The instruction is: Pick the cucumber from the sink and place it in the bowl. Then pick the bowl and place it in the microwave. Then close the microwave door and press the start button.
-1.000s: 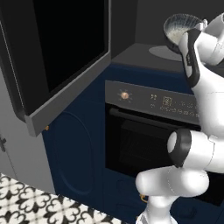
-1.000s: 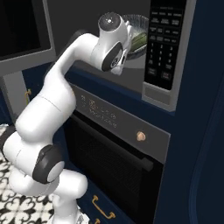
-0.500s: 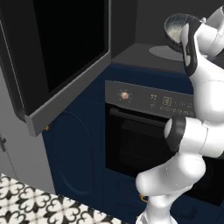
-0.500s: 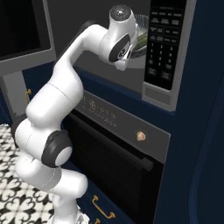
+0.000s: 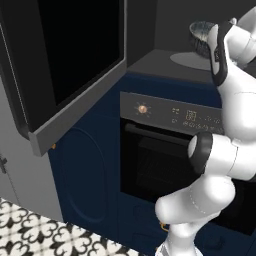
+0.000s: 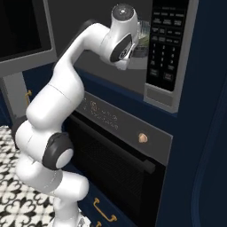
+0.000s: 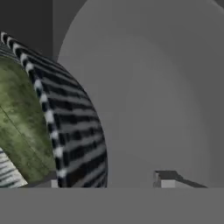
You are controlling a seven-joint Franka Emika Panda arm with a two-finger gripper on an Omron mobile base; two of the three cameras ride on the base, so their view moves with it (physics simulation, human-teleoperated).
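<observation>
The dark streaked bowl [image 5: 201, 33] is inside the open microwave [image 5: 165, 30], over its round pale plate [image 5: 187, 59]. In the hand view its striped wall [image 7: 74, 127] curves up on the left, with the green cucumber [image 7: 22, 118] lying inside it. My gripper [image 7: 107, 181] straddles that wall, open. One fingertip [image 7: 169, 178] stands clear of the bowl's outside, over the plate [image 7: 153, 87]. In the right base view my hand covers most of the bowl [image 6: 142, 41]. The microwave door [image 5: 80, 55] hangs wide open to the left.
The microwave's keypad panel [image 6: 167, 44] is just right of my hand. Below is the oven [image 5: 165, 165] with its bar handle [image 6: 111, 148] and knob [image 6: 142, 138]. The open door [image 6: 22, 31] juts out at upper left. Dark blue cabinets flank the oven.
My arm has stretched upward and its elbow has risen. The bowl has tipped back toward level and come down toward the plate inside the microwave.
</observation>
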